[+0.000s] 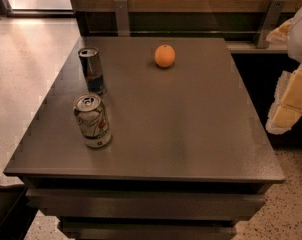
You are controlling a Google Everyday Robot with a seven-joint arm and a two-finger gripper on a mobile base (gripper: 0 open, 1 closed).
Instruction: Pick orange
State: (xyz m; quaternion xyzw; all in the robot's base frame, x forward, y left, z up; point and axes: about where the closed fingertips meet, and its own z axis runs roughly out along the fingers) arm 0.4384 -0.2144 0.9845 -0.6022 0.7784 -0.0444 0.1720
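Observation:
The orange is a small round fruit that sits alone on the far middle of the dark grey table. My gripper shows as white and pale yellow parts at the right edge of the view. It hangs beyond the table's right edge, well to the right of the orange and nearer to me. It holds nothing that I can see.
A slim dark can stands upright at the table's left side. A silver can stands nearer, at the front left. A low wooden wall with metal brackets runs behind the table. Pale floor lies to the left.

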